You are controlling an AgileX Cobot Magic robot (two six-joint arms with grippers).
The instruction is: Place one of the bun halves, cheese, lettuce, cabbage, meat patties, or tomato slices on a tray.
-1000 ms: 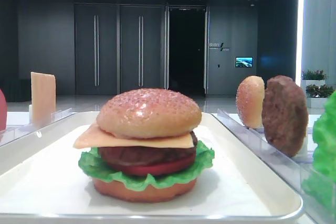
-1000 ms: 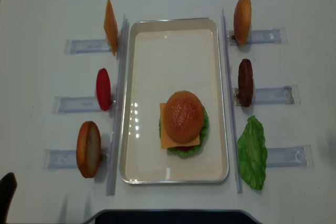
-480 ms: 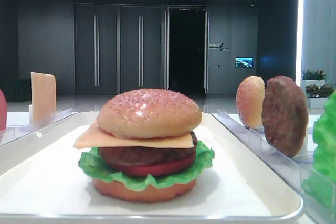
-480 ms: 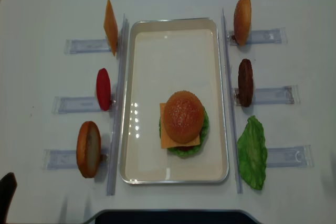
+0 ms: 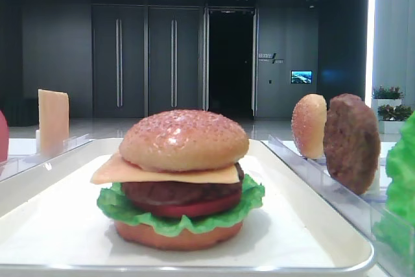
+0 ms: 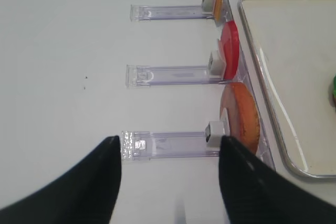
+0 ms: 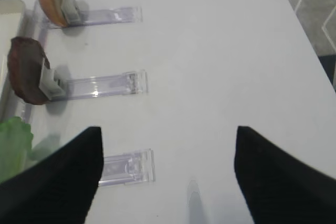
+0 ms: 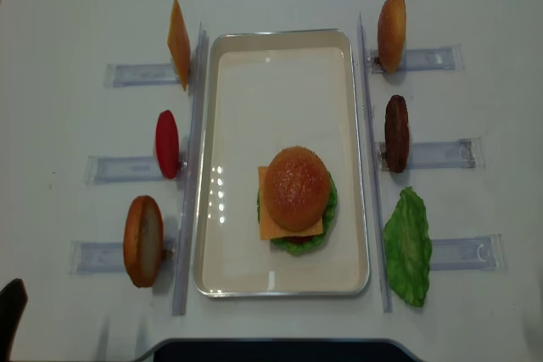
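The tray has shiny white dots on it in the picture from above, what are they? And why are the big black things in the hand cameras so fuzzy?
In the overhead view, the dots on the tray are glare: bright spots reflected off its glossy surface. In the right wrist view, the black shapes are the right end effector fingers, too close to the lens to be sharp. The same goes for the left end effector in the left wrist view.

Bun top (image 5: pixel 184 139): glossy, seeded. Cheese (image 5: pixel 165 172): smooth, matt. Patty (image 5: pixel 351 142): rough, grainy, matt. Lettuce (image 8: pixel 408 246): ruffled, plastic-looking. Tray (image 8: pixel 280 285): white, glossy rim w/ glare. Racks (image 6: pixel 173 144): clear plastic. Tabletop (image 7: pixel 220 66): smooth, matt white.
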